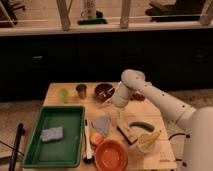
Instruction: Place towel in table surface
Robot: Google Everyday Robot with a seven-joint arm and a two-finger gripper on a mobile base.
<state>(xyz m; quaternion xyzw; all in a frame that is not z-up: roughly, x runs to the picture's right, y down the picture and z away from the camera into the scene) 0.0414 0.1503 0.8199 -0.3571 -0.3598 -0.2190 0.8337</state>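
Grey towel (102, 124) on table (155, 120), mid-near; tool (113, 104) just above, grip state indeterminable. Risk: dragging towel onto orange bowl (110, 154).

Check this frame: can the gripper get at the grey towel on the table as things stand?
Probably yes. The gripper hangs just right of the towel, which lies uncovered on the table. The orange fruit sits close by its near edge.
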